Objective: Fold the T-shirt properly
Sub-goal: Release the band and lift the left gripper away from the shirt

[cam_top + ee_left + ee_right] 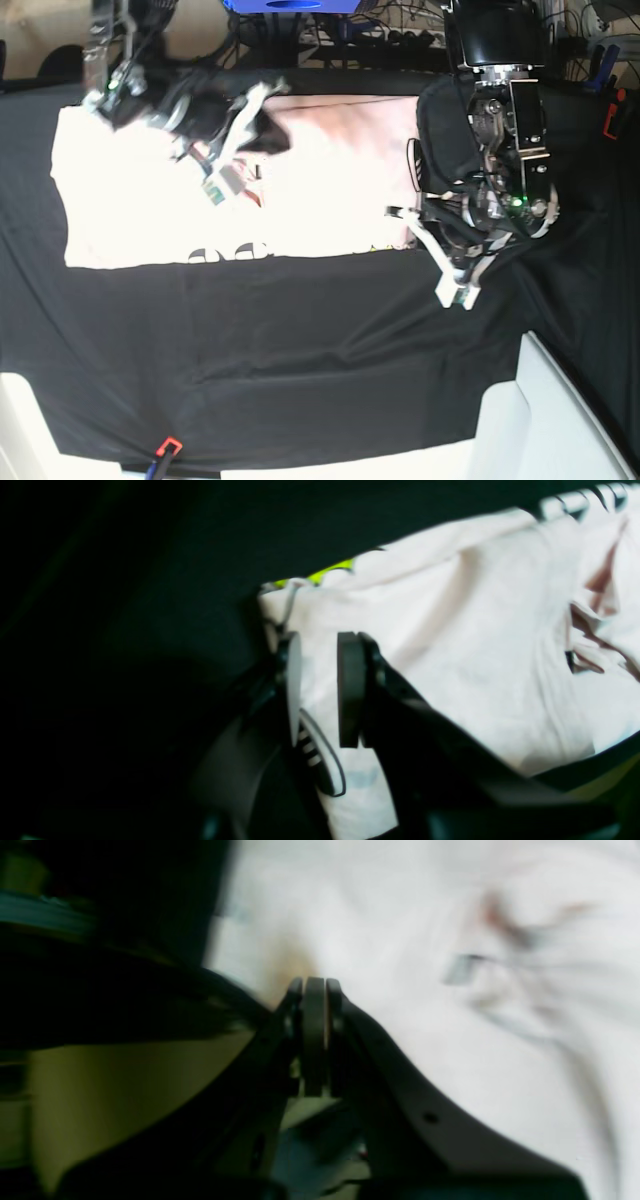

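Note:
The pale pink T-shirt (330, 180) lies spread on the black table cloth (300, 350), with black lettering (235, 252) showing at its near edge. My left gripper (405, 205) is at the shirt's right edge. In the left wrist view, the left gripper (320, 640) straddles a corner of the T-shirt (450, 645), its jaws a narrow gap apart with fabric showing between them. My right gripper (235, 140) is over the shirt's far left part. In the blurred right wrist view, the right gripper (315, 985) has its pads pressed together in front of the T-shirt (425, 940). Whether it pinches fabric is unclear.
White blocks stand at the table's front right (560, 420) and front left (20, 420) corners. A small red and blue object (165, 450) lies at the front edge. Cables and clutter (400, 30) run behind the table. A yellow-green strip (330, 570) peeks out under the shirt's edge.

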You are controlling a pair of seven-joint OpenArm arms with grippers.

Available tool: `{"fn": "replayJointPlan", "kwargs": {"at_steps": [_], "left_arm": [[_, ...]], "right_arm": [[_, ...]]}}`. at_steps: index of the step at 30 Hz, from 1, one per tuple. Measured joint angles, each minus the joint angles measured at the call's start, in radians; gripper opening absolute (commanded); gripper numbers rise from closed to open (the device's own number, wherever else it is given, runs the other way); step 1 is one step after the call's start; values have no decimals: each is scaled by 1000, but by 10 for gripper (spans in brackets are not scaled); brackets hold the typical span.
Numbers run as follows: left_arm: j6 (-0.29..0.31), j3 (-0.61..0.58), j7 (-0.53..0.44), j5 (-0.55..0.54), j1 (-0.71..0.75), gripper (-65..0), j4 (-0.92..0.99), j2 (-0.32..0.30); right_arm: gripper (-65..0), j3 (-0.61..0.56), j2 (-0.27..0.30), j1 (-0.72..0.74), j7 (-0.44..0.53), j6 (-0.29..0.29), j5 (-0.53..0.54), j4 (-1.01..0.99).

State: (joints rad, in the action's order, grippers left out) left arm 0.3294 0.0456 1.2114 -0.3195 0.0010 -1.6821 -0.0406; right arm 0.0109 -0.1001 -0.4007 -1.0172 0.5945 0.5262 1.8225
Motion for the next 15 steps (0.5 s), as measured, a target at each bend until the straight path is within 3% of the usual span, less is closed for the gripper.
{"fn": "replayJointPlan", "kwargs": {"at_steps": [2, 6, 8, 9, 13, 15], "left_arm": [[3, 59, -1, -14, 5, -544, 0, -16], [-4, 160, -71, 5, 11, -561, 0, -80], [-3, 179, -100, 1, 25, -643, -5, -119], [-3, 179, -101, 1, 34, -650, -2, -141], [8, 210, -115, 14, 64, -650, 40, -219], [8, 247, -113, 137, 77, -650, 72, -233]], "right_arm": [[-591, 32, 5, -10, 0, 0, 10, -1], [-428, 57, 27, 8, 7, -8, 22, -61], [-342, 56, 28, 9, 6, -1, 29, -87], [-312, 54, 28, 14, 5, -1, 28, -99], [-254, 55, 39, 30, 7, -4, 24, -106], [-245, 54, 36, 45, 3, 1, 26, -111]]}}
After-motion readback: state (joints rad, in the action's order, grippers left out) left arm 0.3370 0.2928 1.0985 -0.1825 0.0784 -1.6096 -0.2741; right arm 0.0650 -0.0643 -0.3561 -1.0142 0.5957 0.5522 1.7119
